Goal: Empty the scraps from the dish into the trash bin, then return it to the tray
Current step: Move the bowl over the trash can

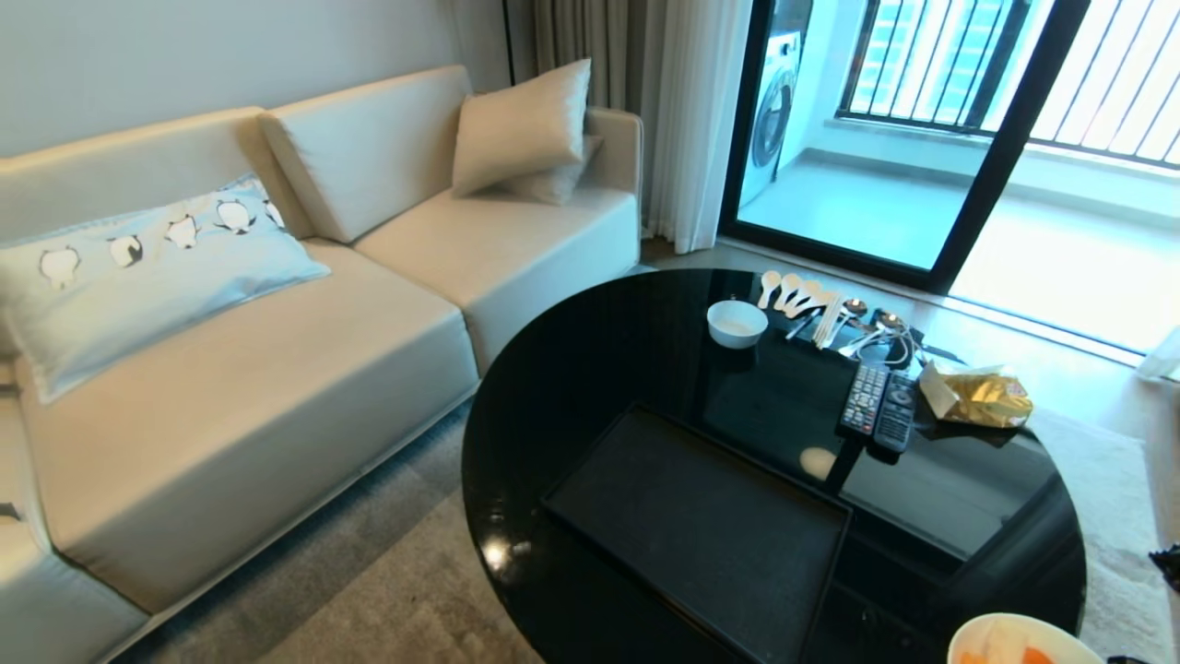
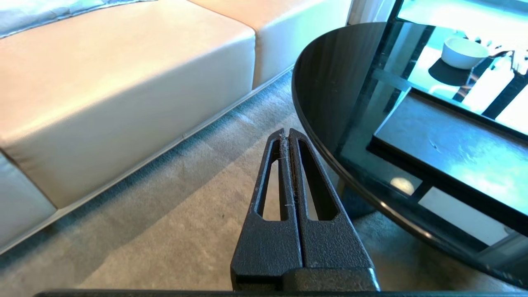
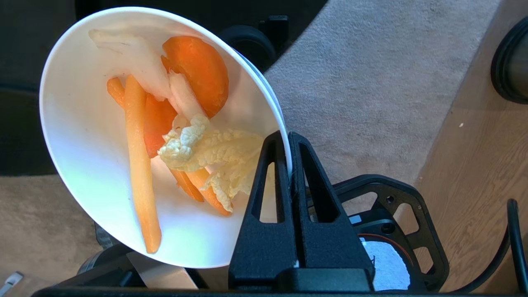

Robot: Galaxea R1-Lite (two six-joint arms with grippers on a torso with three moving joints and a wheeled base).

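The dish (image 3: 95,136), a deep white bowl, is tilted above the grey carpet, off the table. In it lie the scraps (image 3: 173,123): orange chunks, orange sticks and a pale yellow leafy piece. My right gripper (image 3: 287,136) is shut on the dish's rim, one finger inside and one outside. Only the dish's top (image 1: 1023,641) shows in the head view, at the near right corner. The black tray (image 1: 701,526) lies bare on the table. A dark round base with a steel wall, likely the trash bin (image 3: 511,62), is cut off by the picture's edge. My left gripper (image 2: 286,132) hangs shut over the carpet beside the table.
The round black glass table (image 1: 590,387) also carries a smaller white bowl (image 1: 737,323), spoons (image 1: 811,300), two remotes (image 1: 876,406) and a gold snack bag (image 1: 982,397). A beige sofa (image 1: 277,387) runs along the left. Part of my own base (image 3: 383,214) sits below the dish.
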